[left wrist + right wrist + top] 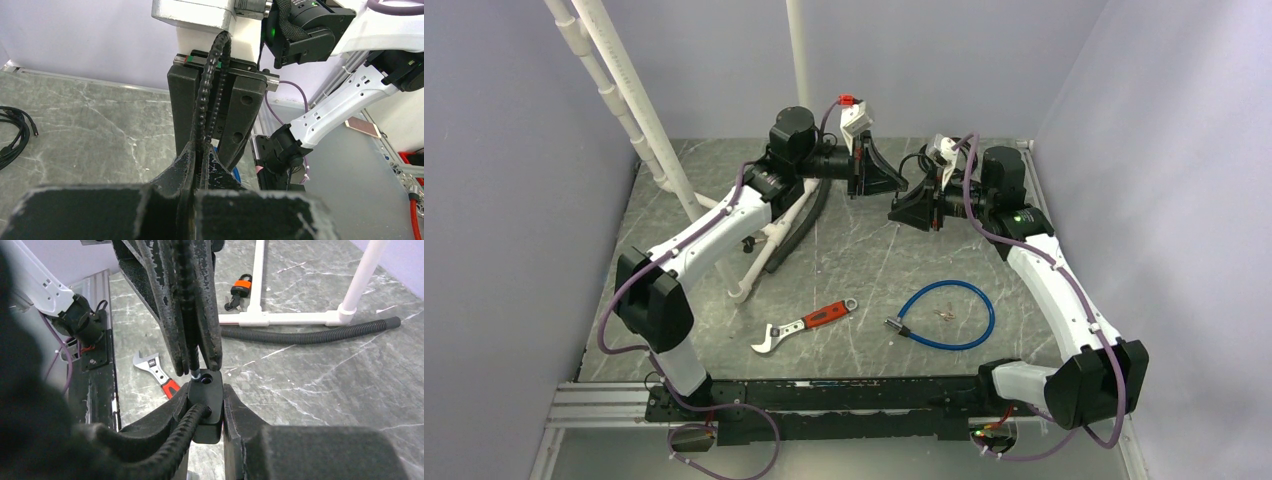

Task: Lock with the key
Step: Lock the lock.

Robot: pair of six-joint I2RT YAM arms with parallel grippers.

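My right gripper (206, 389) is shut on the black lock body (207, 412) of a ribbed black cable lock, held above the table. One end of the cable (165, 450) enters the body from the lower left. My left gripper (202, 150) is shut on the cable's other end (210, 90), which runs between its fingers. That end's metal tip (195, 374) sits right beside the open hole (206, 380) in the lock body. From above, the two grippers meet tip to tip, left gripper (894, 188) and right gripper (896, 212). Small key-like metal pieces (944, 315) lie on the table; neither gripper holds a key.
A blue cable loop (969, 300) lies at front right around the key-like pieces. A red-handled wrench (804, 325) lies at front centre. An orange padlock (241, 286), a white pipe frame (280, 317) and a corrugated black hose (310, 332) are on the left side.
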